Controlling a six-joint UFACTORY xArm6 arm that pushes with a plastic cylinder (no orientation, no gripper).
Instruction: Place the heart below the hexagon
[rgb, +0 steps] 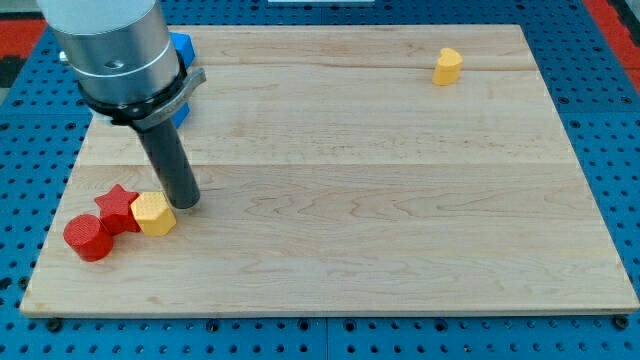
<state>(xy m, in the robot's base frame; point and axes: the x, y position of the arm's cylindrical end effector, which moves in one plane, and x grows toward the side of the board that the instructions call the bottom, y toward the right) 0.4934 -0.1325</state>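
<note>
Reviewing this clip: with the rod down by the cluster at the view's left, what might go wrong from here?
1. My tip sits right beside the yellow hexagon; a slight slide may shove it into the touching red star and red cylinder.
2. The yellow heart lies far across the board near the top edge, so a long push may drift.

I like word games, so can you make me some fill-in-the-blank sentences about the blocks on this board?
1. The block alone near the view's top right is the yellow ____.
2. My tip stands right beside the yellow ____.
3. The red star sits between the yellow hexagon and the red ____.
4. Behind the arm at the view's top left peeks a ____ block.

Missing words: heart; hexagon; cylinder; blue.
</note>
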